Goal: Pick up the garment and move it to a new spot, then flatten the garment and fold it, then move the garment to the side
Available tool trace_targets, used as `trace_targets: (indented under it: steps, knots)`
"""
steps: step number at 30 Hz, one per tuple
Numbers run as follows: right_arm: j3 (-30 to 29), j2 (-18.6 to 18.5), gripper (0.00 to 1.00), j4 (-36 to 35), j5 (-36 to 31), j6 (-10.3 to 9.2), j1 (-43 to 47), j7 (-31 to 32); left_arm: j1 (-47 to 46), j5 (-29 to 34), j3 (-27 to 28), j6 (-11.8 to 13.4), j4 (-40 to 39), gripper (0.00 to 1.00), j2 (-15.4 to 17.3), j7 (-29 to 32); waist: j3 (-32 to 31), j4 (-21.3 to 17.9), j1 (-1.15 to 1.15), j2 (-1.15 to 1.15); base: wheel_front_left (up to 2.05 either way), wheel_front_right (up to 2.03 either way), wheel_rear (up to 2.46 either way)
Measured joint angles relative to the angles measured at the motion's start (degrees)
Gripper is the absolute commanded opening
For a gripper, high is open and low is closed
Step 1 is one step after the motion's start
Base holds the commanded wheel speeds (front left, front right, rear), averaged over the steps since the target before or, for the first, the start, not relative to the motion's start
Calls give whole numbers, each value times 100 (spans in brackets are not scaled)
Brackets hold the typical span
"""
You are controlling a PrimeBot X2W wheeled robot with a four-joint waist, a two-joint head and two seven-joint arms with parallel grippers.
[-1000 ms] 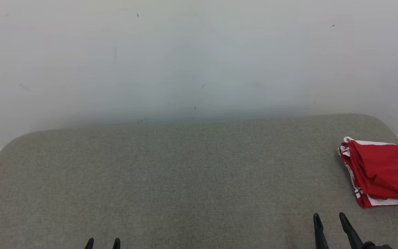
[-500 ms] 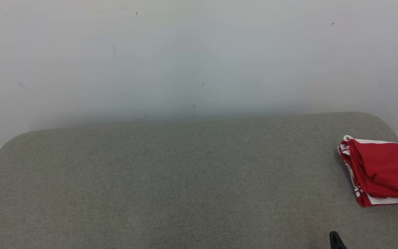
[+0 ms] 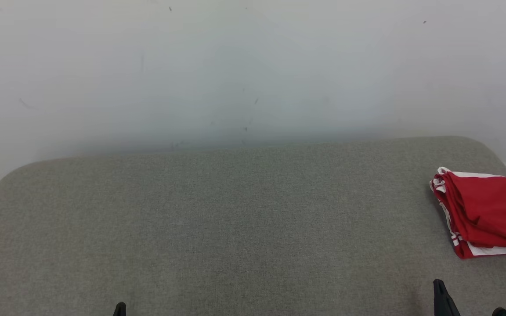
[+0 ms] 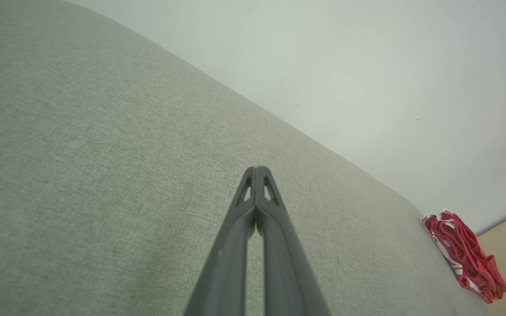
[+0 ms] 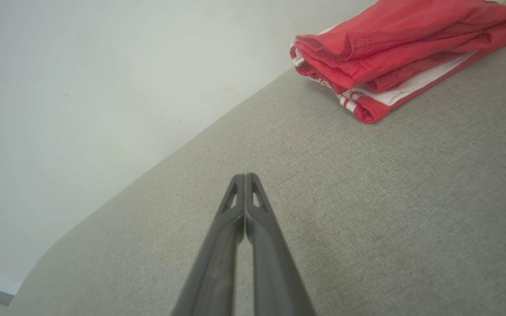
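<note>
Folded red garment (image 3: 483,210) with white trim, on grey cushion (image 3: 235,219)

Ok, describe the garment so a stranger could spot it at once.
Start at the wide grey fabric-covered table against the pale wall. Go to its right end, by the rounded far corner. The garment lies there folded: bright red with white trim, against plain grey.

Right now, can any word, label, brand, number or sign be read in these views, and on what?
None can be read.
The folded red and white garment has stripes and plain panels, no lettering.
The grey fabric surface is plain; the pale wall bears only small specks.
</note>
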Motion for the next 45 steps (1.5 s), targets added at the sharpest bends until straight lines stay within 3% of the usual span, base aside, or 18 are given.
trace_targets:
  steps: [20, 45]
  knots:
    - [-433, 57, 0, 255, 1635, -3, -475, 508, -474, -1716, 63, -93, 316, 0, 0, 344, 147, -25, 0, 0, 0, 0, 0]
    - [-855, 123, 0, 467, 3125, -3, -909, 988, -919, -3265, 110, -156, 615, 0, 0, 658, 314, -55, 0, 0, 0, 0, 0]
